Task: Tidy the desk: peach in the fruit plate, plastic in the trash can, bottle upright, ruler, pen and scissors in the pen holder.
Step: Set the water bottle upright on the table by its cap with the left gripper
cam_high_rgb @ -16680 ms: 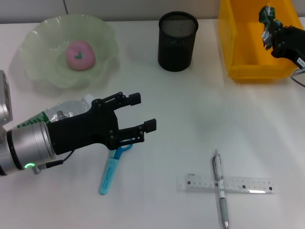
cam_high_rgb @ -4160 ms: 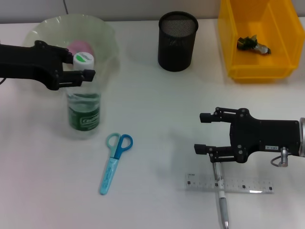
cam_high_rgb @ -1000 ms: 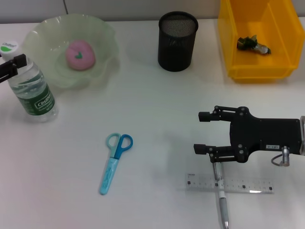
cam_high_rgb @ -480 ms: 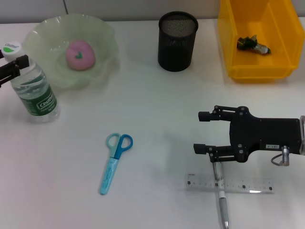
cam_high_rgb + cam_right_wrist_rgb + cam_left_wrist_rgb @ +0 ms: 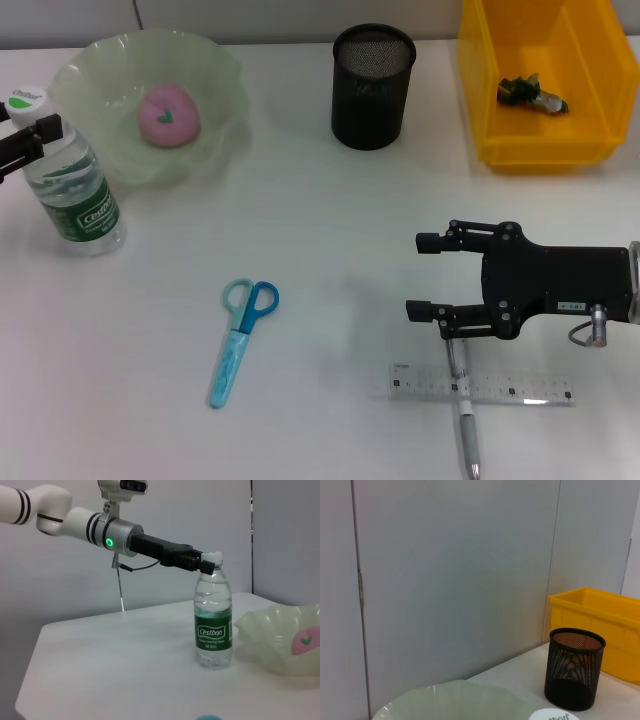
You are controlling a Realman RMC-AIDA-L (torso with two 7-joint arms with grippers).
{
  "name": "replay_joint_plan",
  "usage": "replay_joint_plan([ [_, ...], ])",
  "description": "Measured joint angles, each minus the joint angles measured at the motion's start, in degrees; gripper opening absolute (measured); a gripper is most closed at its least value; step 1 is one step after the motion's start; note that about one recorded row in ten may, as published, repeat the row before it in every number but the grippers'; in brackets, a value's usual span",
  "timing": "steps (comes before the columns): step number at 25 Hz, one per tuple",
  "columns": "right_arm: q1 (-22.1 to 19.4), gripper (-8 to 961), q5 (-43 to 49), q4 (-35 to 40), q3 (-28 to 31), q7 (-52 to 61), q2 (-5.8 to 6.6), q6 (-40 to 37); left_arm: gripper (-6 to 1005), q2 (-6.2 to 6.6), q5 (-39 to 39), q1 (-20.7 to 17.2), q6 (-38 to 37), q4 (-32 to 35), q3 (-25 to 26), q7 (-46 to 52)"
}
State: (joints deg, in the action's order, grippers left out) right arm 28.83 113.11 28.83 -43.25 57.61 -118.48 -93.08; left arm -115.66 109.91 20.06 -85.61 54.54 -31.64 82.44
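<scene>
The clear water bottle [image 5: 72,190] stands upright on the table at the far left, beside the fruit plate [image 5: 215,70]. My left gripper [image 5: 36,126] is shut on its neck just under the white cap; the right wrist view shows this grip [image 5: 196,563] on the bottle [image 5: 213,625]. The pink peach [image 5: 168,113] lies in the plate. The plastic scrap [image 5: 530,93] lies in the yellow bin [image 5: 480,110]. My right gripper [image 5: 422,277] is open and empty, just above the pen [image 5: 464,410], which lies across the clear ruler [image 5: 500,386]. The blue scissors [image 5: 240,340] lie front centre.
The black mesh pen holder [image 5: 372,85] stands at the back centre, between plate and bin. The left wrist view shows the bottle cap [image 5: 552,715], the pen holder [image 5: 574,667], the bin [image 5: 600,622] and the plate's rim [image 5: 455,687].
The bottle was lying on its side and now stands upright in my left gripper at the far left. The right arm has moved from the bin to above the pen, and its gripper has opened.
</scene>
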Motion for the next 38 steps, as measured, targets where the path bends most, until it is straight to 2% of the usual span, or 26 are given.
replay_joint_plan([
  [38,-0.07,790,0.00,0.00,-0.08,-0.17,0.00,0.00,506,0.27,0.01,0.11,-1.41,0.40,-0.41,0.72],
])
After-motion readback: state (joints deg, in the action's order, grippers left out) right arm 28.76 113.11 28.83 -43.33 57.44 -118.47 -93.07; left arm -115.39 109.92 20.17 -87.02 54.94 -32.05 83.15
